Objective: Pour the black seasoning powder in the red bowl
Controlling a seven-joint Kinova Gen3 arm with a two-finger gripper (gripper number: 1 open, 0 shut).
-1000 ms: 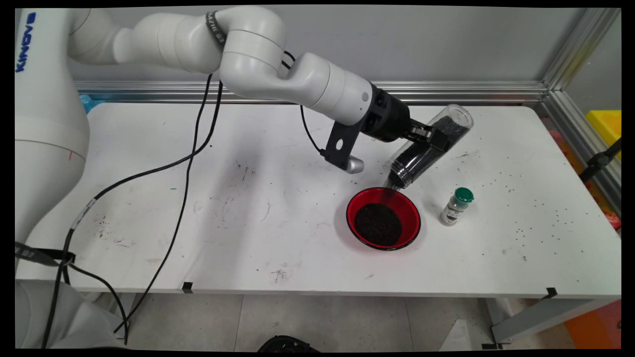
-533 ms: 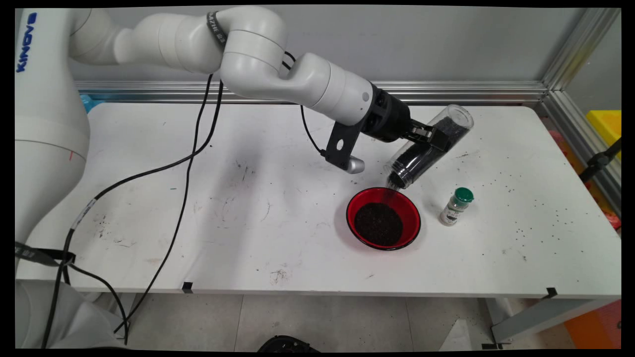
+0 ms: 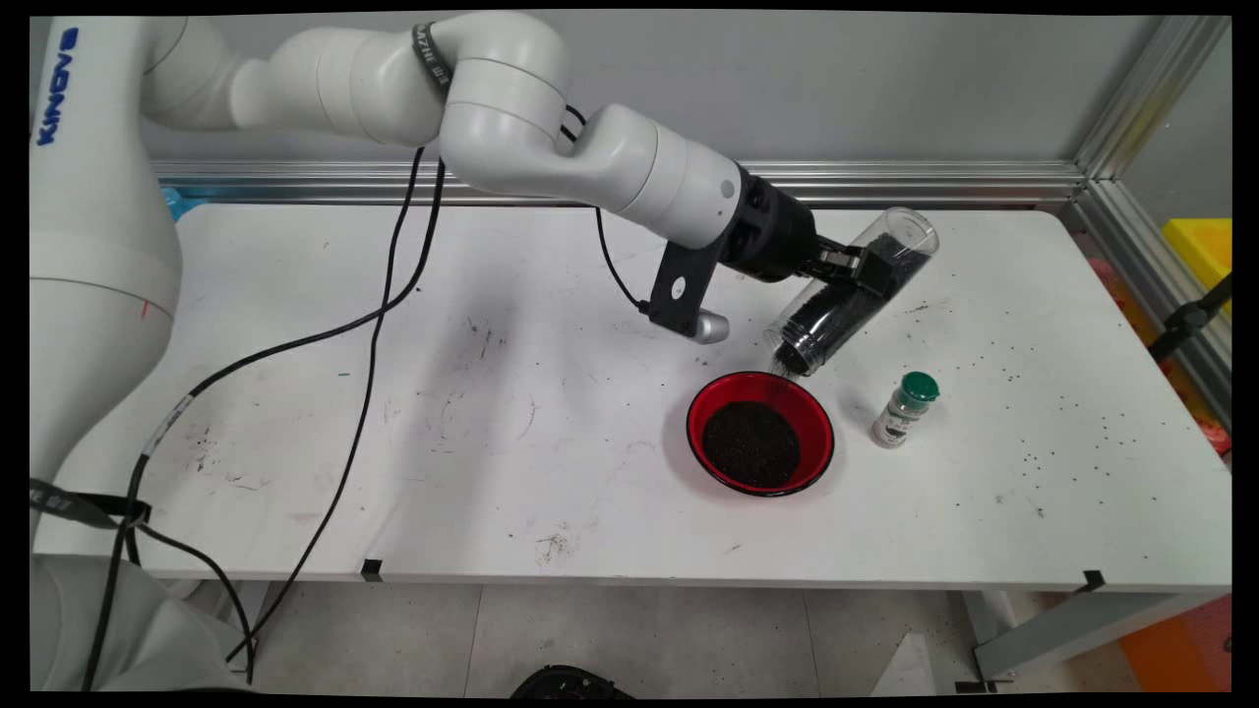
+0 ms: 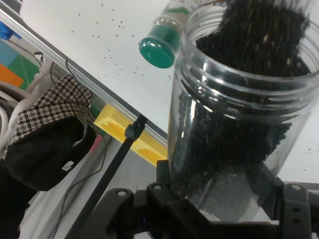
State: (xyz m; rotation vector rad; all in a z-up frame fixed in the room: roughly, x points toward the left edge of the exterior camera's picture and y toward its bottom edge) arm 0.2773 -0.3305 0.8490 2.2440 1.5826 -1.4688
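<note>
Right of frame centre, hand (image 3: 854,277) clamped round clear jar (image 3: 851,292) of black grains, held above worktop (image 3: 393,413). Jar's long axis tilted, mouth down-left over upper rim of red bowl (image 3: 760,433). Green-capped shaker (image 3: 905,409) upright just right of bowl.

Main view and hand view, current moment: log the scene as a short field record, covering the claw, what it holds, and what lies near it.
claw: shut on clear jar
clear jar: tilted, open mouth down over the bowl's far rim, part full of black grains
red bowl: on the table under the jar's mouth, black grains inside
spice bottle: green cap, upright, right of the bowl, apart from it
table: white, loose black grains scattered at right
</note>
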